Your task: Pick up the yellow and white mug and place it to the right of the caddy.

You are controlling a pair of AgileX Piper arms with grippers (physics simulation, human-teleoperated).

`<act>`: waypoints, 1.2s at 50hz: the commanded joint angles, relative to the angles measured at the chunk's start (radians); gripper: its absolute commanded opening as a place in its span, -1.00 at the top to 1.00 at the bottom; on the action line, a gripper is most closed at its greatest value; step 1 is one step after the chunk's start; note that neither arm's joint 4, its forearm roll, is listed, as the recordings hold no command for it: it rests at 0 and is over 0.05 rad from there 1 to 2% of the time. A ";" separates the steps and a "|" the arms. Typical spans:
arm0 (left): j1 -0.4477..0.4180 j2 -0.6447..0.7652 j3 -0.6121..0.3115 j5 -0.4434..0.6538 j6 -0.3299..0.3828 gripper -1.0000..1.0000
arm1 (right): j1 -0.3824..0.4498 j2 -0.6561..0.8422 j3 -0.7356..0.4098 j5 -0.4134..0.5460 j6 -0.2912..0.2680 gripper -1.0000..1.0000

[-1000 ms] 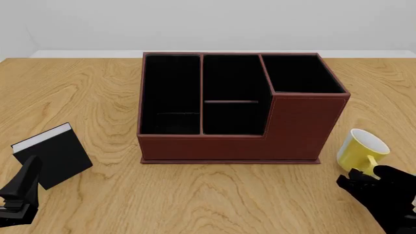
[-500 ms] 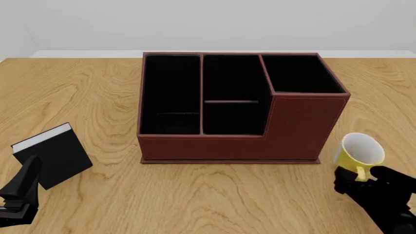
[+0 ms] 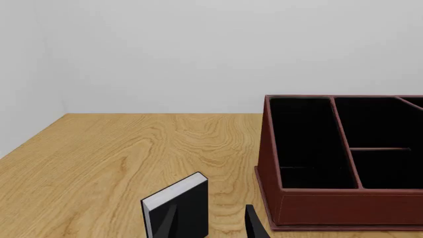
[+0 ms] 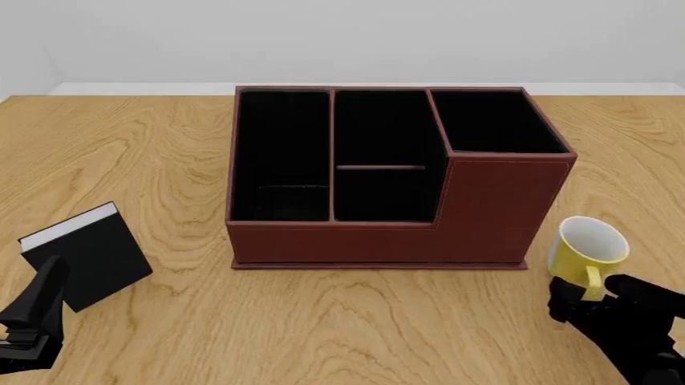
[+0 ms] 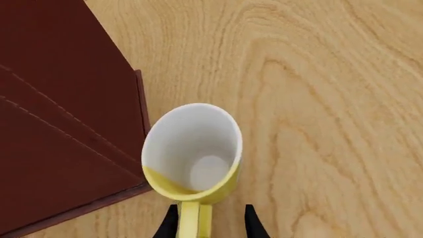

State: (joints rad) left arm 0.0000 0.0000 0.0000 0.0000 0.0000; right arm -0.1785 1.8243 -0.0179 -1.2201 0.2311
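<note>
Basically, lines below:

Mug spot: yellow and white mug (image 4: 586, 247) at lower right of the front view, just beside the tall corner of the caddy (image 4: 503, 210), apparently not touching it; can't tell whether resting on the surface (image 4: 160, 160) or a hair above.

Mug pose: tipped a bit, white inside facing up toward the camera, loop handle pointing down-frame at the arm. Probably because gripped by the handle, so the body hangs off it.

Right hand: right hand (image 5: 211, 220) pinching the yellow handle, one finger either side, seen at the bottom edge of the right wrist view. Handle grip likely picked to keep fingers away from the caddy wall.

Left hand: left hand (image 4: 32, 317) parked at lower left of the front view, next to the black book (image 4: 86, 255); fingers look spread, holding nothing. Out of the way, no job here.

Book: standing on edge, white pages up, well apart from the caddy.

Task status: mug already on the correct side, so mostly just set down and release. Risk: tipping over if released while tilted.
</note>
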 commanded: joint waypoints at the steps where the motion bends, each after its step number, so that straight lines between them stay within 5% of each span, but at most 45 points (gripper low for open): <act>1: 0.000 0.000 0.000 0.000 0.000 -1.00 | 0.014 0.002 0.018 0.000 0.067 -1.00; 30: 0.000 0.000 0.000 0.000 0.000 -1.00 | -0.014 -0.044 0.018 0.000 -0.029 -1.00; 38: 0.000 0.000 0.000 0.000 0.000 -1.00 | 0.057 -0.032 0.018 0.000 0.000 -1.00; 41: 0.000 0.000 0.000 0.000 0.000 -1.00 | 0.082 -0.054 0.018 0.000 0.050 -1.00; 60: 0.000 0.000 0.000 0.000 0.000 -1.00 | 0.041 -0.042 0.018 0.000 -0.008 -1.00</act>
State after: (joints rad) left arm 0.0000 0.0000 0.0000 0.0000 0.0000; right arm -0.1338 1.7915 -0.0001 -1.2199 0.2364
